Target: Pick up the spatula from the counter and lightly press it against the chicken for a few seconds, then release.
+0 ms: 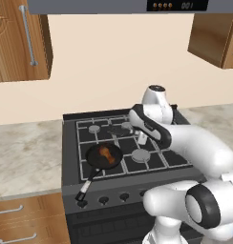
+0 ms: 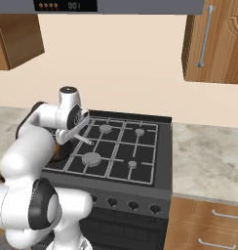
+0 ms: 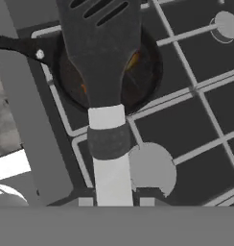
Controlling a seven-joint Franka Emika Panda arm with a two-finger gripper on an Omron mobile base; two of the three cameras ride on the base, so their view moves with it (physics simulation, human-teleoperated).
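The arm [image 1: 195, 147] reaches forward, wrist angled downward, jaws clamped on the spatula [image 3: 105, 96] handle.

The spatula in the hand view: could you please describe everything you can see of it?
The spatula has a dark, slotted, plastic-looking blade and a white handle ringed by a dark grey band. The gripper is shut on the handle's lower end. The blade points away from the hand, overlapping the frying pan and chicken; whether it touches them cannot be told.
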